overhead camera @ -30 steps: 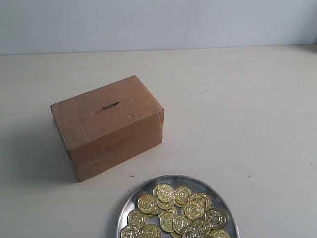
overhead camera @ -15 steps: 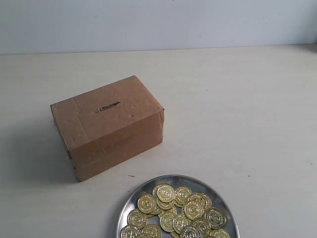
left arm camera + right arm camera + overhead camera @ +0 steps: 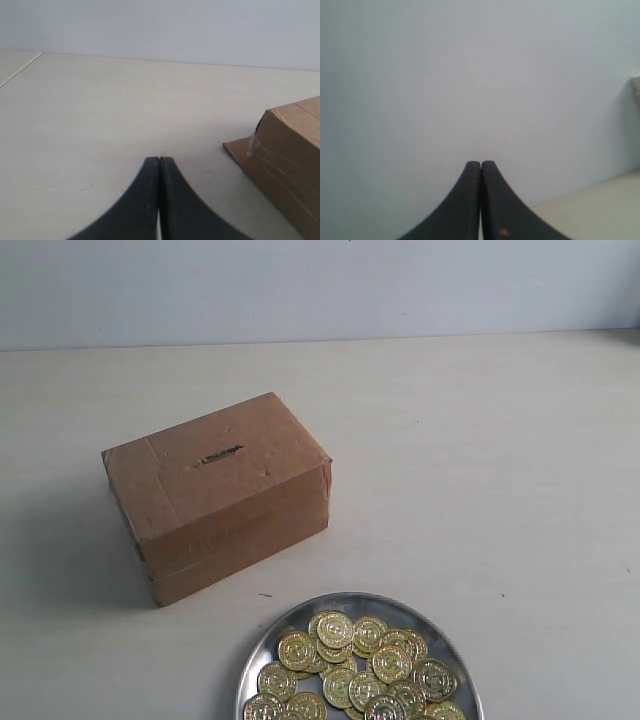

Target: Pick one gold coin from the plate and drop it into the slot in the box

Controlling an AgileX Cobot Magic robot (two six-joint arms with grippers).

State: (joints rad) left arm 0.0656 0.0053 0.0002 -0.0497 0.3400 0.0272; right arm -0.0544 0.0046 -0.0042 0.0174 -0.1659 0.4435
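Note:
The brown cardboard box stands left of centre in the exterior view, its dark slot on the top face. A silver plate at the front edge holds several gold coins. Neither gripper shows in the exterior view. In the left wrist view my left gripper is shut and empty over bare table, with a corner of the box off to one side. In the right wrist view my right gripper is shut and empty, facing the pale wall.
The pale table stretches back to a light wall. A strip of table shows low in the right wrist view.

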